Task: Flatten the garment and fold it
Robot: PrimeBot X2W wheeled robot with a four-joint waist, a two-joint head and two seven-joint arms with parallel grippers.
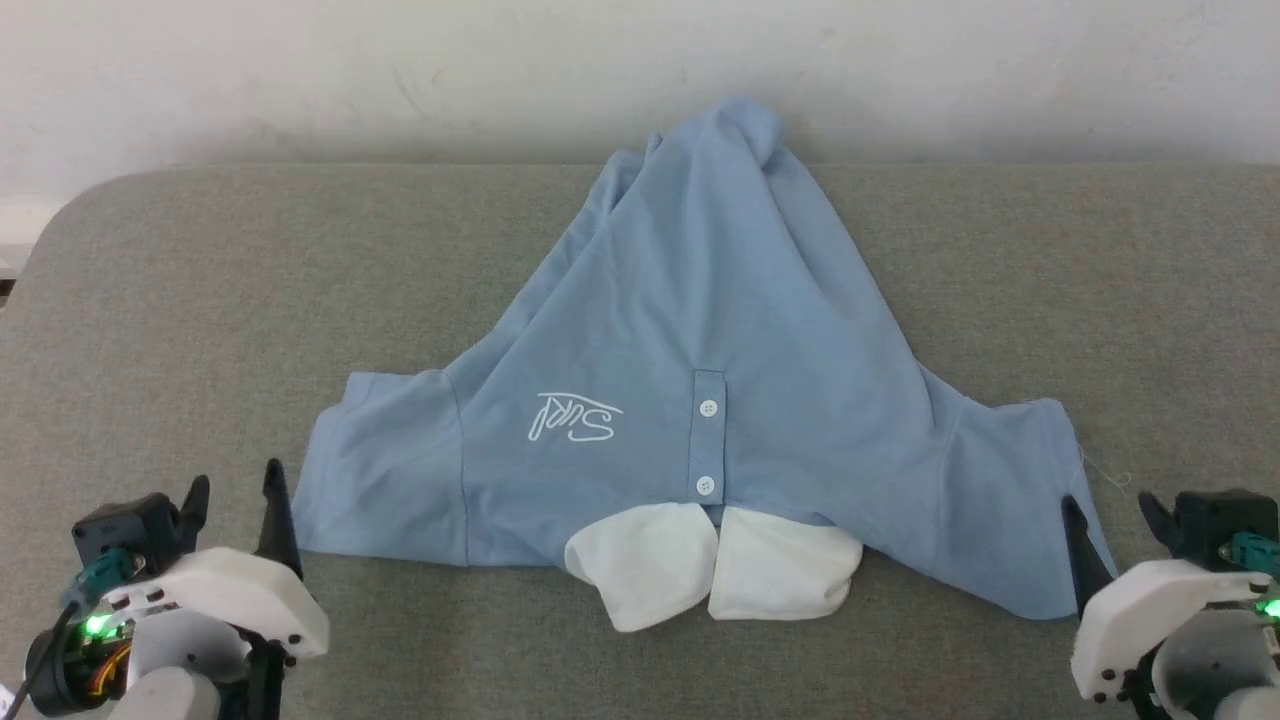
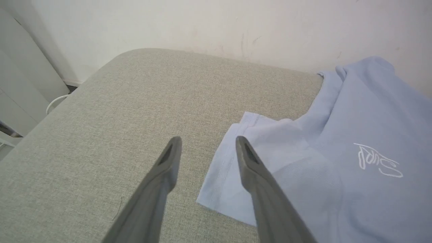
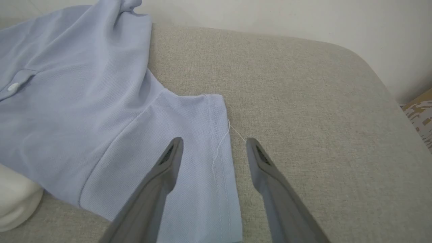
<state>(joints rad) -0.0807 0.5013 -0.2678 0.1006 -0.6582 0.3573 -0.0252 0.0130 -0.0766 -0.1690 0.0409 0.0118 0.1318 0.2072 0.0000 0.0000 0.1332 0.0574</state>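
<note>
The garment, a light blue short-sleeved shirt, is seen spread on a grey padded surface against a pale wall. Its white collar is turned toward the robot and its far end is bunched into a peak at the wall. A white script logo and a buttoned placket are shown face up near the collar. The left gripper is pictured at the lower left with its jaws parted and nothing held, just beside the outer edge of the left-hand sleeve. In the left wrist view that sleeve's hem is seen running between the two fingers, one finger lying over the cloth and the other over bare surface. The right gripper is likewise shown released at the lower right, straddling the hem of the right-hand sleeve, where a loose white thread is seen trailing between the fingers. Neither gripper is touching the cloth.
</note>
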